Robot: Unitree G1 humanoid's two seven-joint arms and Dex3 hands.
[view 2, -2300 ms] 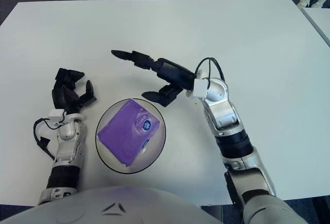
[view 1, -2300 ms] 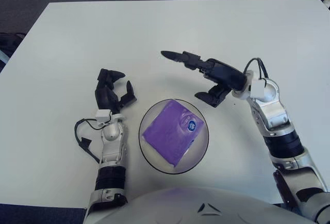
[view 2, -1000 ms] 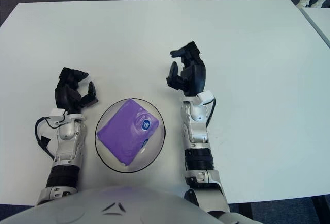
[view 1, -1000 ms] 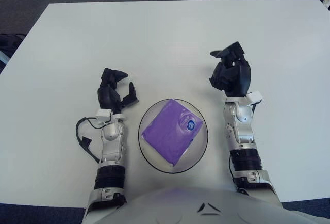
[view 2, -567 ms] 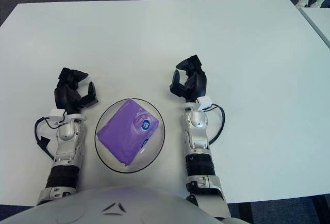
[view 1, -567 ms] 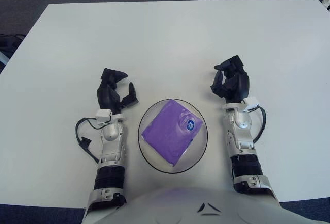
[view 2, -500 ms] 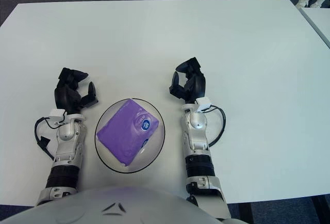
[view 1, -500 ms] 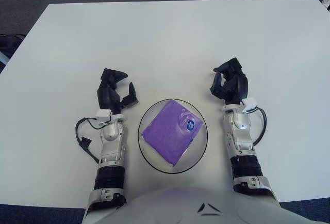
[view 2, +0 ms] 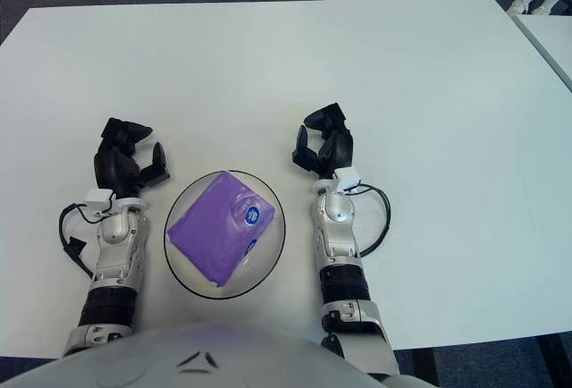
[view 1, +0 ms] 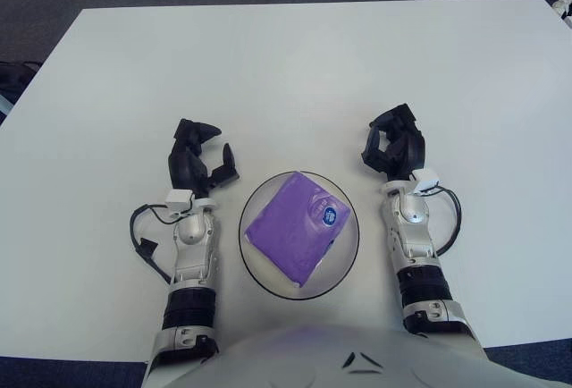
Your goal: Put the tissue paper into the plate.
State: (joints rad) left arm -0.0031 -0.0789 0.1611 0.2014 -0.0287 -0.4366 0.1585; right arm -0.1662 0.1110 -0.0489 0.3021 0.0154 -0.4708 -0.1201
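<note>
Left eye view: a purple tissue paper pack (view 1: 297, 228) lies flat inside a clear round plate (view 1: 253, 261) at the near edge of a white table (view 1: 295, 66), so the task looks finished. The left hand (view 1: 198, 160) shows just left of the plate, fingers loosely curled, holding nothing. Right eye view: the right hand (view 2: 323, 147) shows just right of the plate, fingers also curled and empty, seemingly drawn clear because the pack needs no more handling.

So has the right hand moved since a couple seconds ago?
Yes. The right hand has pulled back from beyond the plate to its right side, empty.
</note>
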